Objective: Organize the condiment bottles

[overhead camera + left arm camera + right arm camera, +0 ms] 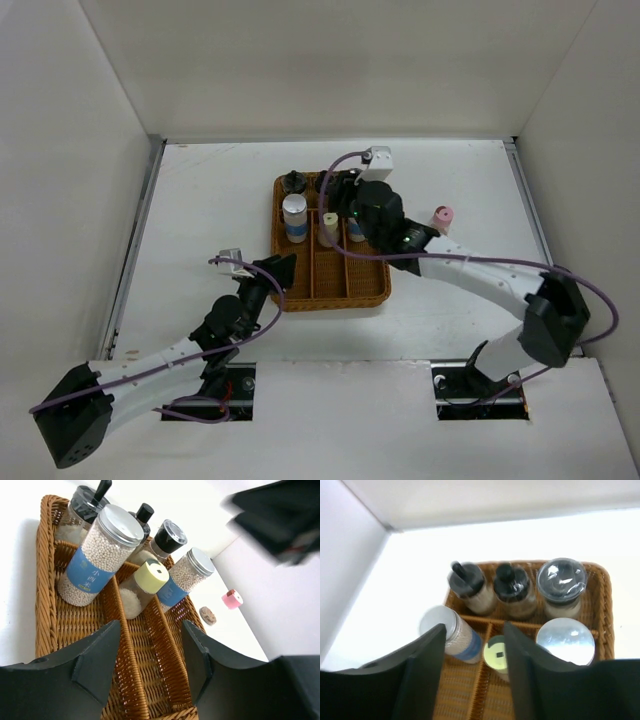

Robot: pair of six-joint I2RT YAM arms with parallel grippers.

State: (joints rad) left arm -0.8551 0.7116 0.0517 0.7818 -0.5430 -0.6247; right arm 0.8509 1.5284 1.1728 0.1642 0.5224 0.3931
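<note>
Your small pink-capped bottle (441, 216) sits on the white surface right of the brown wicker tray (340, 302). Your right claw (475, 630) is nearer, empty and half-parted above the tray; your left claw (150, 630) is the same.

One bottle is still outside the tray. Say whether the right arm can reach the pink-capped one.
Probably yes. The pink-capped bottle stands outside the wicker tray, close beside the right arm, nothing over it; the right end effector hangs open and empty.
</note>
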